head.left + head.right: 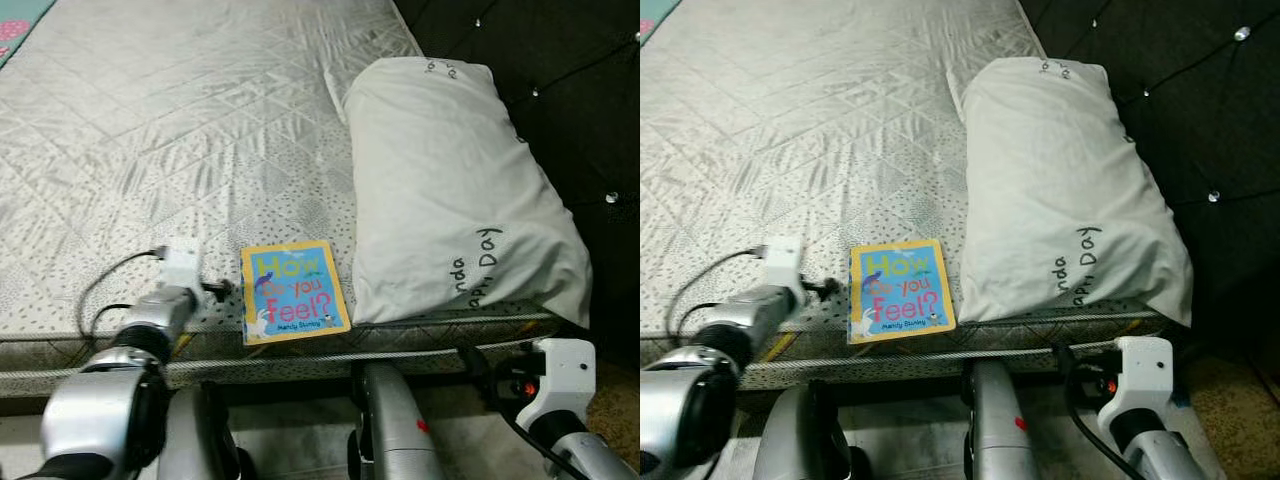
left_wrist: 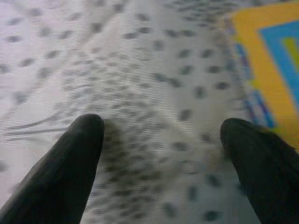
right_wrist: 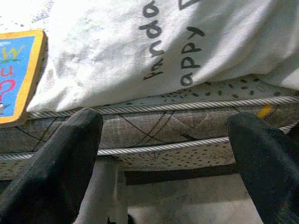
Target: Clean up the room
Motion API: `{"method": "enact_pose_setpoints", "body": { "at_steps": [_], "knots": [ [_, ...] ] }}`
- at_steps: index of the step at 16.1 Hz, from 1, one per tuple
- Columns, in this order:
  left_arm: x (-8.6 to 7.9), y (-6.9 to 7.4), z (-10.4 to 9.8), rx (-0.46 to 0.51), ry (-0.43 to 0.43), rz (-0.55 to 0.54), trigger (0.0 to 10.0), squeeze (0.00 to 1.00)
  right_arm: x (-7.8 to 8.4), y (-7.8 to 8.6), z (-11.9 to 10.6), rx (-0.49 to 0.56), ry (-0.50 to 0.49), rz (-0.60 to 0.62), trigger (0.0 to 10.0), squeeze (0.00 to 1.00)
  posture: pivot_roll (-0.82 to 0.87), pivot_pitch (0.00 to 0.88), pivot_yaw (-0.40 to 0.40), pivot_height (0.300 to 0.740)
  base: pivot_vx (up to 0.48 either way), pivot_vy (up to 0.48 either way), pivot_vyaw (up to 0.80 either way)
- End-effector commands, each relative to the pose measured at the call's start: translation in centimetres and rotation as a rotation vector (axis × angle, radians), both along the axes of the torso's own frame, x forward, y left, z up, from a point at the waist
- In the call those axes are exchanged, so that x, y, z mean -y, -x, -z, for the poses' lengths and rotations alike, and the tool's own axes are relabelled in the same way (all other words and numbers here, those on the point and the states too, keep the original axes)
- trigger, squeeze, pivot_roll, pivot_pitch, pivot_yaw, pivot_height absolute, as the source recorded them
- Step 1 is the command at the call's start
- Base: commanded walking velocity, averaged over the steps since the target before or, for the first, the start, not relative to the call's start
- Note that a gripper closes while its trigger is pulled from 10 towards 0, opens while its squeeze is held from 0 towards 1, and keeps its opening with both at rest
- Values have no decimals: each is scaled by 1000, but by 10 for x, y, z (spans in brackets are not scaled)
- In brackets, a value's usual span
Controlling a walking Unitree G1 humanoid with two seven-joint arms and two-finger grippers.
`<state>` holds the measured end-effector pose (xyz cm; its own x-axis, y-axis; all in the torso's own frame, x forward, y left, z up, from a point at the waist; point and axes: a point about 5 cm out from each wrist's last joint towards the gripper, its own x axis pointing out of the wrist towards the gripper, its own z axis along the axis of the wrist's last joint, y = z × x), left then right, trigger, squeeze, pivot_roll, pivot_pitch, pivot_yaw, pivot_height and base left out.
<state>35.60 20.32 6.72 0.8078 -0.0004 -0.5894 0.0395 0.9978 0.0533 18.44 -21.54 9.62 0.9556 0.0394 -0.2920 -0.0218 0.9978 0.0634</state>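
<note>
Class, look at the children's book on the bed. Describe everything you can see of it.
The book is a thin picture book with a yellow border and blue cover, titled "How Do You Feel?". It lies flat, closed and face up at the mattress edge, close beside the white pillow. Nothing grips it.

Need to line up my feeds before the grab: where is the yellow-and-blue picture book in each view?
Left eye: book at the mattress's near edge, lower centre.
Right eye: book, left of centre, same edge.
Left wrist: yellow cover corner beyond the open left gripper.
Right wrist: cover edge at far side.
Shared landmark: white pillow beside it.
</note>
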Motion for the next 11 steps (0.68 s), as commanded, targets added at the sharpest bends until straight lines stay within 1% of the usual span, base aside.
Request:
{"method": "enact_pose_setpoints", "body": {
  "at_steps": [1, 4, 5, 9, 10, 11],
  "knots": [
    [6, -2, -1, -2, -7, 30, 10000, 0, 4, 3, -3, 0, 15, 10, 10000, 0, -323, 154, -39, 541, 0, 0, 0],
    [20, -2, 2, -13, -5, 76, 10000, 0, 3, 3, -3, -1, 17, 10, 10000, 0, -324, 155, -36, 541, 0, 0, 0],
    [23, -2, 2, -14, -4, 84, 10000, 0, 3, 3, -3, -2, 18, 10, 10000, 0, -324, 155, -36, 541, 0, 0, 0],
    [42, -5, 0, -8, 3, 152, 10000, 0, 5, 5, -3, -3, 19, 19, 10000, 0, -328, 155, -33, 541, 0, 0, 0],
    [43, -5, 0, -8, 4, 159, 10000, 0, 5, 5, -3, -3, 20, 19, 10000, 0, -328, 155, -33, 541, 0, 0, 0],
    [51, -6, -1, -4, 7, 189, 10000, 0, 5, 5, -2, -4, 18, 20, 10000, 0, -329, 156, -31, 541, 0, 0, 0]
  ]
}}
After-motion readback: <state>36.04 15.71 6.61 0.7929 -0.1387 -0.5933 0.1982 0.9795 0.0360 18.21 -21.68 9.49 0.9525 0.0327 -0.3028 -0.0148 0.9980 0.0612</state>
